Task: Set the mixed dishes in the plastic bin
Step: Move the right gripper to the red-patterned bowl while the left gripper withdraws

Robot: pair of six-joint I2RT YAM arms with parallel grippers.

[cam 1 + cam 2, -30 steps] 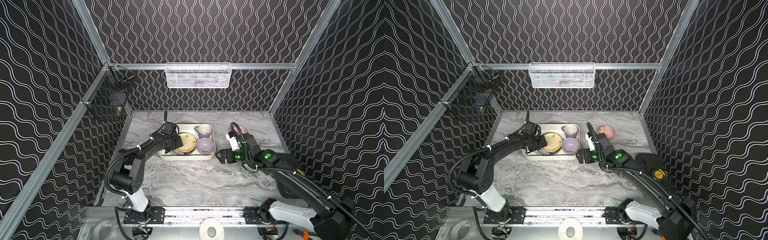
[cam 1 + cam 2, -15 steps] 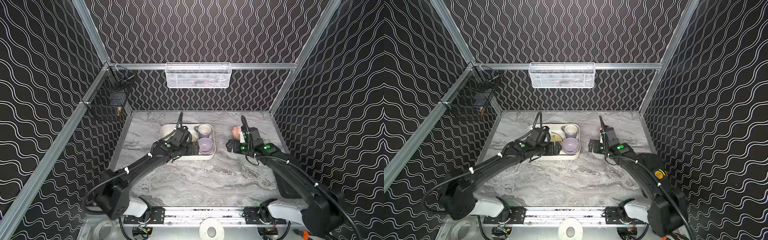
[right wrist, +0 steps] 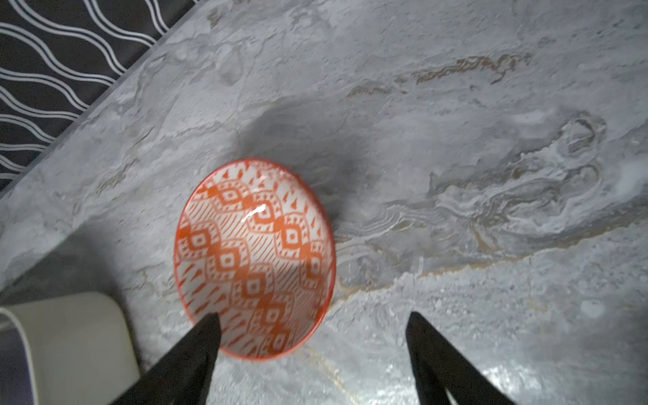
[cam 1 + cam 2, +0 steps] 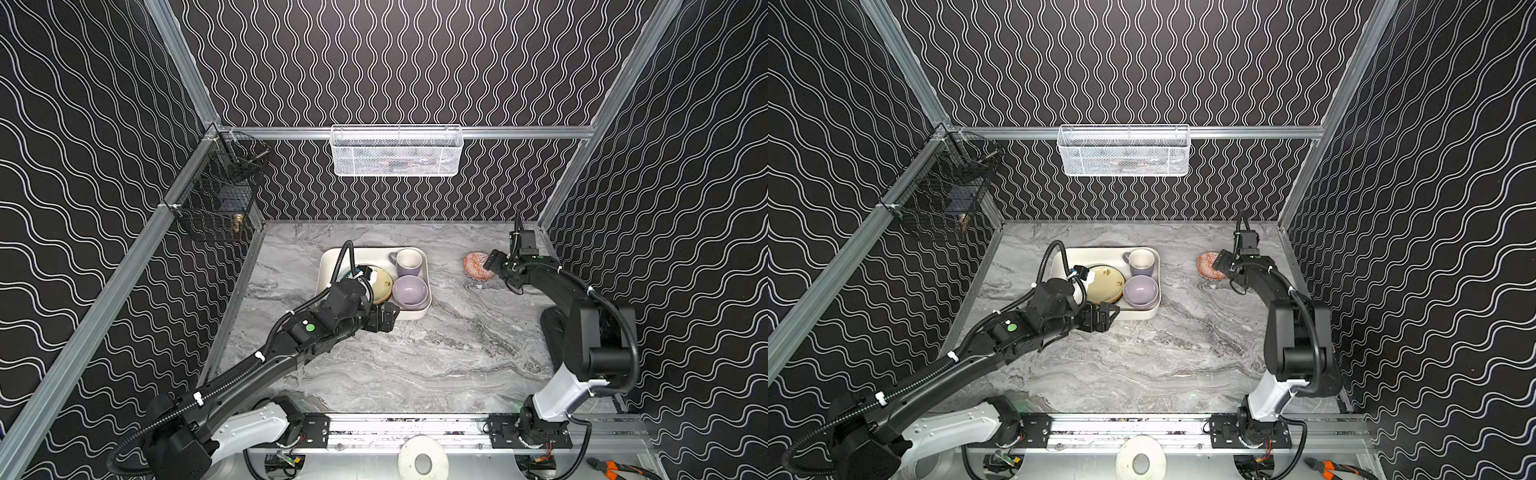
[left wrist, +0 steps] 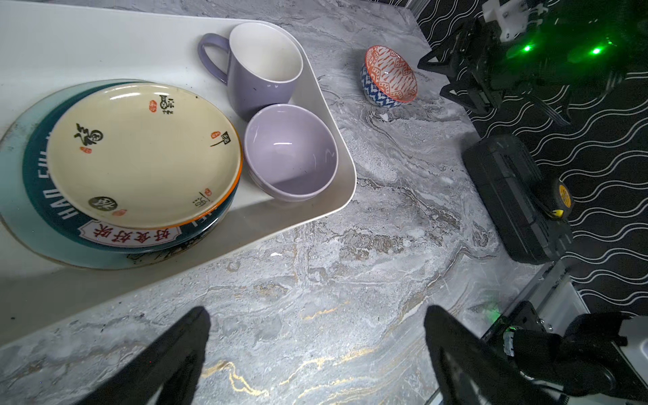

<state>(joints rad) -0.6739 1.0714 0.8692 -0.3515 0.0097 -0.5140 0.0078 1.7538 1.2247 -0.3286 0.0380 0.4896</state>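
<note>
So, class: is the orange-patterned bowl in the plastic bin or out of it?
Out. The orange-patterned bowl sits on the marble tabletop, apart from the plastic bin.

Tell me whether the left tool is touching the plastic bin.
Apart. The left wrist view shows a strip of bare marble table between the open left tool and the near wall of the plastic bin.

Both top views are bright, evenly lit from overhead and sharp throughout. Shadows on the marble tabletop (image 4: 436, 365) are soft and short. The left wrist view is sharp; small glare spots sit on the lavender bowl (image 5: 291, 150), and the green indicator lights (image 5: 526, 48) bloom against darkness. The right wrist view is dimmer and slightly blurred; the orange-patterned bowl (image 3: 254, 259) carries one highlight and casts a broad shadow.
</note>
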